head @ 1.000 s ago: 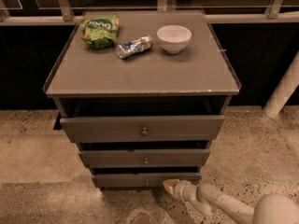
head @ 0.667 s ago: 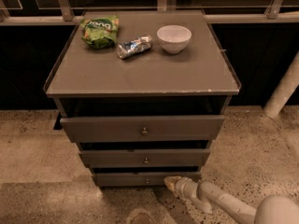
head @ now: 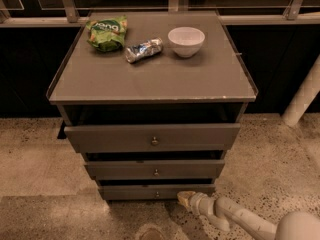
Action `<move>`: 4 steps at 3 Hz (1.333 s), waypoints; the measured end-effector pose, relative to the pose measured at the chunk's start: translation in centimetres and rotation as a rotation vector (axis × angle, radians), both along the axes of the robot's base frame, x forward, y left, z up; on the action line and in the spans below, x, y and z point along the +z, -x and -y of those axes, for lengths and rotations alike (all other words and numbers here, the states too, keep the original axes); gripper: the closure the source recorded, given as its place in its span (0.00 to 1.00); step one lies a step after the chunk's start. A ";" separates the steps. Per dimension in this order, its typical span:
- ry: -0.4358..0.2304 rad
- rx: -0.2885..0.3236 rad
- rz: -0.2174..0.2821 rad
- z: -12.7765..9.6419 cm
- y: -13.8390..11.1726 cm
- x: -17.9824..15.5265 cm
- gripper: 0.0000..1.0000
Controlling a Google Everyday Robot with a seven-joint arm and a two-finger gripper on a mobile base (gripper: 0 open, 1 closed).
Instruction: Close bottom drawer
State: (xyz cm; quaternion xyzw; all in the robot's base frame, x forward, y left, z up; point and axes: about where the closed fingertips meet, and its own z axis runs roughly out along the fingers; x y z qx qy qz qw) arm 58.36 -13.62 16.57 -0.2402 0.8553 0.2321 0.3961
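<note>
One end effector (head: 184, 198) beside bottom drawer (head: 132, 192)

Green snack bag (head: 106, 32), drink can (head: 144, 50) (silvery) and white bowl (head: 186, 41) sit on the cabinet top (head: 200, 84).

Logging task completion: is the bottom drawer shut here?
Not shut: the bottom drawer stands slightly out, with a dark gap showing above its front. The gripper sits low, close against that front.

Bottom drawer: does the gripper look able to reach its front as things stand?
Probably yes. The gripper hangs low, right by the right part of the bottom drawer front, which stands slightly pulled out. Nothing shows between them; whether they already touch cannot be told.
</note>
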 end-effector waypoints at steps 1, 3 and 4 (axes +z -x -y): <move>-0.038 0.042 -0.071 0.9 3.1 0.5 0.35; -0.041 0.053 -0.081 1.0 3.6 0.3 0.00; -0.041 0.053 -0.081 1.0 3.6 0.3 0.00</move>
